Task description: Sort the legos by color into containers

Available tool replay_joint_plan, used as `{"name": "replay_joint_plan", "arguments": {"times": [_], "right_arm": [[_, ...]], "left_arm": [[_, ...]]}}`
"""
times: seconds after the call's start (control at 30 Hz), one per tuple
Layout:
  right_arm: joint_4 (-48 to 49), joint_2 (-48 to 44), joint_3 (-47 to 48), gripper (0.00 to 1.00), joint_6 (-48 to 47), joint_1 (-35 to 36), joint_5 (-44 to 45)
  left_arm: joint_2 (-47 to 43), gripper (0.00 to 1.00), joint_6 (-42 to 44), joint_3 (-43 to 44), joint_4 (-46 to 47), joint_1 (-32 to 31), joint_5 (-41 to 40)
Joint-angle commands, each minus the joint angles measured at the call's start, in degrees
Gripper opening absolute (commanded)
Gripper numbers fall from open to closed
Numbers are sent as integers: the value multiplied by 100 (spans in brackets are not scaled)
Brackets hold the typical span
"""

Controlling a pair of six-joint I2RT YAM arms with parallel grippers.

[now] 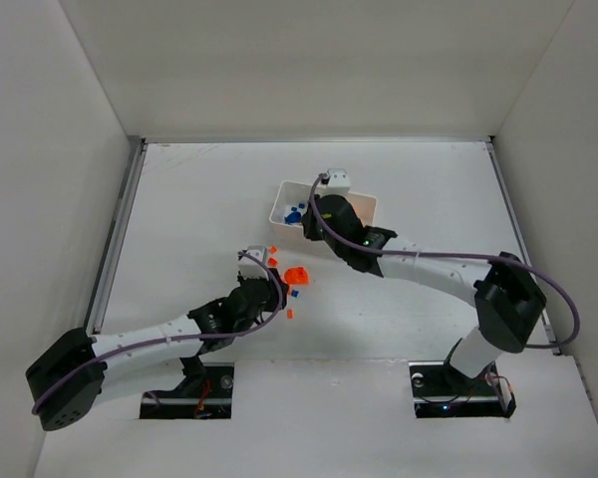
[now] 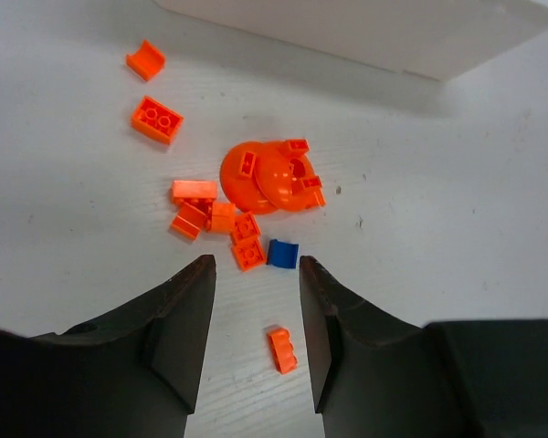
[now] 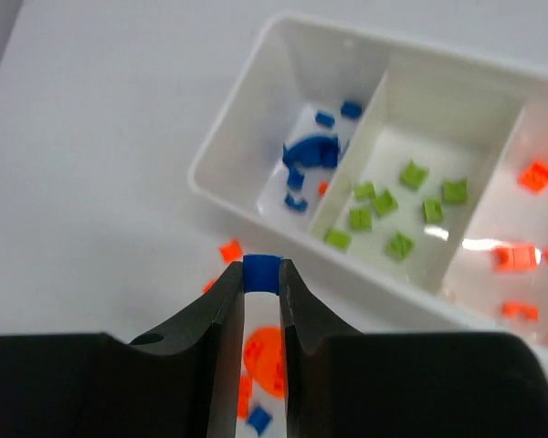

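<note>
Now, right pincer (image 3: 261,281): pressed onto a small blue brick (image 3: 261,270), which it holds at the very tips above the table (image 3: 91,137).
Tray (image 3: 374,274): ahead of that pincer, its long axis running from ahead-left to near-right, its dividers pointing back toward the fingers.
Blue compartment (image 3: 297,87): the left end cell, just ahead and slightly right of the held brick, with the tray's near wall between them. Blue pieces already lie inside, along with what may be one orange speck.
Other cells: green bricks (image 3: 384,203) in the middle, orange bricks (image 3: 516,258) at the far right.
Left pincer (image 2: 257,269): spread, gripping nothing, low over the table.
Loose blue brick (image 2: 282,253): just ahead of the left pincer's gap, nearer its right finger. The orange heap (image 2: 221,217) and orange disc (image 2: 272,178) lie beyond, and a stray orange brick (image 2: 282,350) lies between the fingers.
Nearer arm: the right, by judgement. A short carry forward and a touch right would put the brick over its cell, while the left arm is well apart from the tray.
</note>
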Motion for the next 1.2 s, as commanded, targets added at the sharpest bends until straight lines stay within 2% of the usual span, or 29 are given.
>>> {"name": "replay_joint_plan", "arguments": {"times": [0.0, 0.1, 0.2, 0.27, 0.37, 0.47, 0.5, 0.83, 1.17], "right_arm": [[324, 618, 791, 15, -415, -305, -404], [386, 1234, 1345, 16, -495, -507, -457], [386, 1717, 1776, 20, -433, -674, -571], [316, 2087, 2171, 26, -398, -754, -790], [254, 2133, 2296, 38, -302, -780, -897], [394, 1843, 1989, 47, -249, -780, -923], [421, 1764, 1901, 48, -257, -780, -906], [869, 586, 425, 47, -117, -693, -809], [1010, -249, -560, 47, 42, -675, -747]], "left_arm": [[227, 38, -105, 71, -91, -269, -265], [447, 38, -158, 124, -83, -498, -353], [701, 38, -316, 159, -57, -647, -494], [912, 38, -334, 220, -4, -683, -529], [1185, 39, -343, 282, 154, -701, -547], [1361, 39, -317, 379, 207, -736, -520], [1431, 39, -299, 396, 224, -744, -520], [2222, 40, -97, 765, 453, -683, -327], [2723, 40, -9, 1020, 514, -569, -292]]}}
